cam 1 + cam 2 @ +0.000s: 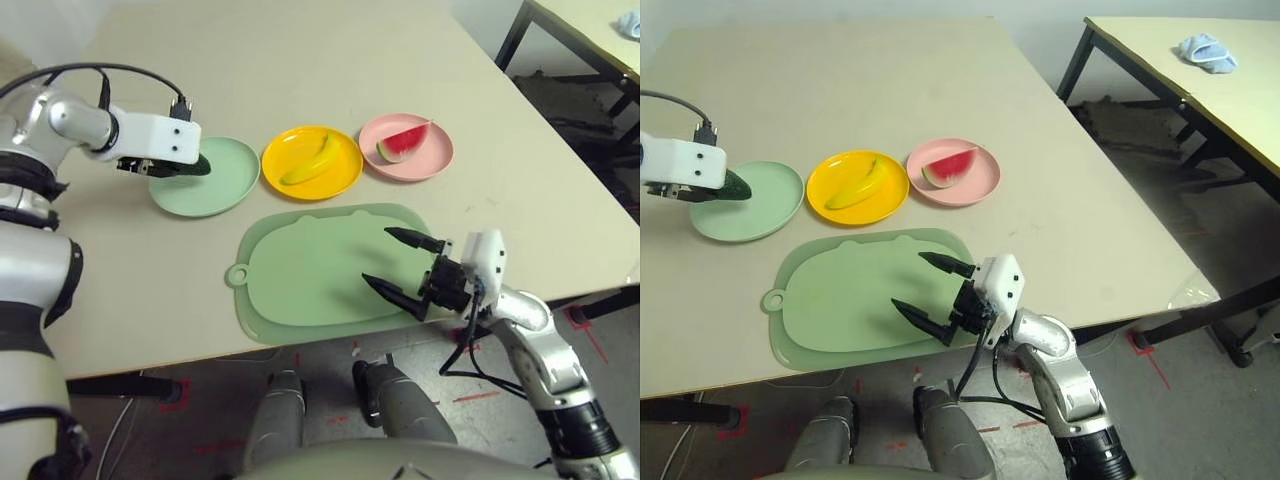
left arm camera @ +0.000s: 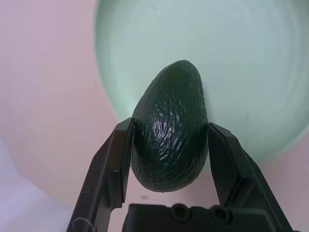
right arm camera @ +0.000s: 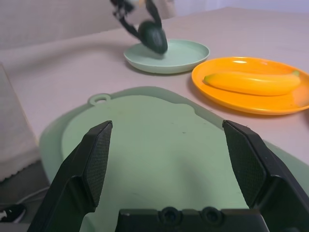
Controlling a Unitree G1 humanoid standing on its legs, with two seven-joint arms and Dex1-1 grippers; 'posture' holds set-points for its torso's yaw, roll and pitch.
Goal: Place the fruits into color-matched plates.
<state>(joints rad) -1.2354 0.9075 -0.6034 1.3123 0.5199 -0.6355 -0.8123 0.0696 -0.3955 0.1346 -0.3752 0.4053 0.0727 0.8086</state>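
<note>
left end effector [image 2: 170,122] grips avocado [image 2: 170,130], partly hiding it; right one [image 3: 167,123] wide.

My two head eyes look down at the bench [image 1: 300,60]; a close camera looks along each arm's jaws.

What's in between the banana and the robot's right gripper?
The green cutting board lies between the banana and the open right gripper, as the left eye view shows.
</note>
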